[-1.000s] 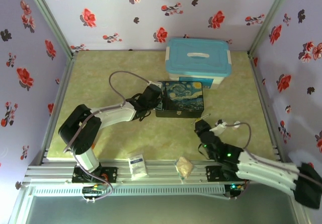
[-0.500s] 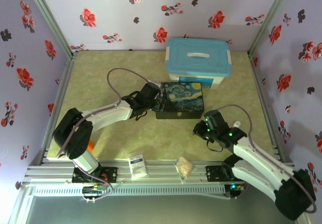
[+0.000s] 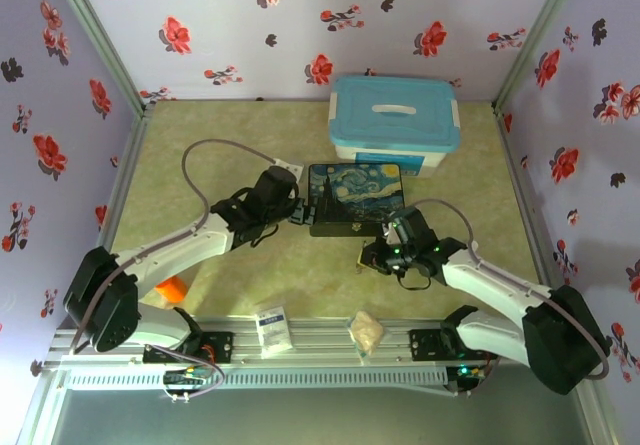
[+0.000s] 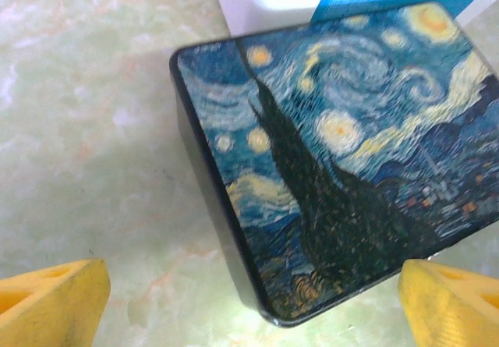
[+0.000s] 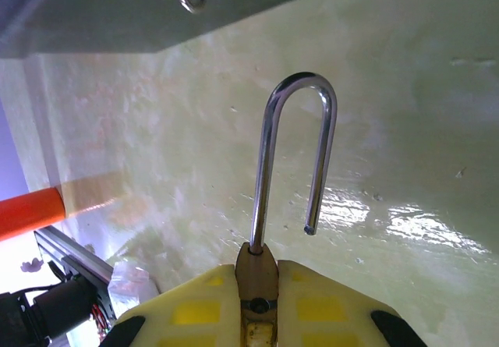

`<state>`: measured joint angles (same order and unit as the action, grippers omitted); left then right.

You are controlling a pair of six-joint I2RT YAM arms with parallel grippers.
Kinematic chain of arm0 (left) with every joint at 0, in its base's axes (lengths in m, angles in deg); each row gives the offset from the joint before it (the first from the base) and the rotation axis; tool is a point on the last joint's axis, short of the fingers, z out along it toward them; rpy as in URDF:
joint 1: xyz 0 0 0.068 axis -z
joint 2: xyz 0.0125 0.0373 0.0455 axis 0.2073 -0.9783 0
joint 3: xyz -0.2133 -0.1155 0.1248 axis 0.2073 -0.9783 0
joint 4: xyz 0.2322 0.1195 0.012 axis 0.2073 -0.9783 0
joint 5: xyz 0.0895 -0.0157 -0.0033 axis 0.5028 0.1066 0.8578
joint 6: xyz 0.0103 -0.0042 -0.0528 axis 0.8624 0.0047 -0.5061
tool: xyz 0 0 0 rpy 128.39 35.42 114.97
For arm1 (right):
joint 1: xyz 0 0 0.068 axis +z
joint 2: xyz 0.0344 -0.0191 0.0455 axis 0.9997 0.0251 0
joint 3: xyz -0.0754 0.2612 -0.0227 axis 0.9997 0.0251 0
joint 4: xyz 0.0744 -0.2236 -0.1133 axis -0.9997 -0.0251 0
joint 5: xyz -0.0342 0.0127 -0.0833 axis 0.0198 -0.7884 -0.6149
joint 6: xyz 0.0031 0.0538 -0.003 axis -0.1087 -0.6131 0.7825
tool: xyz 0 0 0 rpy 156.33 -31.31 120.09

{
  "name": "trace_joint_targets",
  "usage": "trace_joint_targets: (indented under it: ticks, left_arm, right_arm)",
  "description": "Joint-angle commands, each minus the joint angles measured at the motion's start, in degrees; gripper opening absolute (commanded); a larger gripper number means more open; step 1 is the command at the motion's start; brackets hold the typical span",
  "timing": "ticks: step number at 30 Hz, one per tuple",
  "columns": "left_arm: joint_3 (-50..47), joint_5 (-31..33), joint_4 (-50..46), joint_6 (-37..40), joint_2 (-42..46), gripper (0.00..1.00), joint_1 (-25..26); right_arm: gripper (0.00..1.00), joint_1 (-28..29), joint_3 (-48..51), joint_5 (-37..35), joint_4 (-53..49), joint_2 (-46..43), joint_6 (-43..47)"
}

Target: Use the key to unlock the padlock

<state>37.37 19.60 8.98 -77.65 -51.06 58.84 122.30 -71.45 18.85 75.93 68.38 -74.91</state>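
Padlock (image 5: 260,199) clamped in right claw (image 5: 257,285), brass body between the yellow fingers. Shackle open, one leg free, pointing out over the worktop (image 5: 405,90). Painted box (image 3: 356,197) sits just beyond it, with a blue-lidded bin (image 3: 395,115) behind the box. Left claw (image 4: 249,288) spread wide, gripping nothing, at the box's left edge. Orange object (image 3: 172,290) lies well apart, near the left arm.
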Motion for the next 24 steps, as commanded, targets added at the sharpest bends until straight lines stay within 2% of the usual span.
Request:
trace_joint_targets:
  ticks: [1,6,11,13,16,18,20,22,24]
  left_arm:
    - [-1.63,-1.16,1.99,-1.41,0.44,0.95,-0.21]
    - [-1.94,-1.27,2.17,-1.41,-0.10,0.95,-0.26]
    - [-2.40,-1.26,2.56,-1.55,0.25,0.95,-0.29]
    - [-2.51,-1.30,2.90,-1.82,0.25,0.95,-0.29]
    - [-2.46,-1.41,3.76,-2.03,-0.23,0.95,-0.29]
    - [-2.16,-1.70,3.72,-1.99,-0.79,0.94,-0.29]
    - [-2.28,-1.83,3.75,-1.98,-0.96,0.94,-0.29]
    - [-2.78,-1.83,4.30,-2.10,-1.06,0.94,-0.29]
    - [-3.19,-1.80,4.67,-2.28,-1.32,0.94,-0.36]
  right_arm:
    - [0.00,-0.16,3.26,2.20,4.25,1.17,0.29]
    - [0.00,-0.25,5.09,1.97,4.37,2.29,0.73]
    - [0.00,-0.46,3.50,-1.70,-5.67,-0.60,3.50]
    - [0.00,-0.60,3.32,-1.75,-6.52,-2.18,3.87]
    - [0.00,-0.82,2.53,-1.84,-4.47,-1.49,3.75]
    - [0.00,-1.06,1.72,1.74,-1.49,1.71,2.78]
    - [0.00,-0.82,3.08,5.28,7.59,3.16,-1.90]
    - [0.00,0.02,3.23,5.88,14.12,3.77,-3.77]
    - [0.00,0.40,0.66,6.03,11.86,5.08,-2.59]
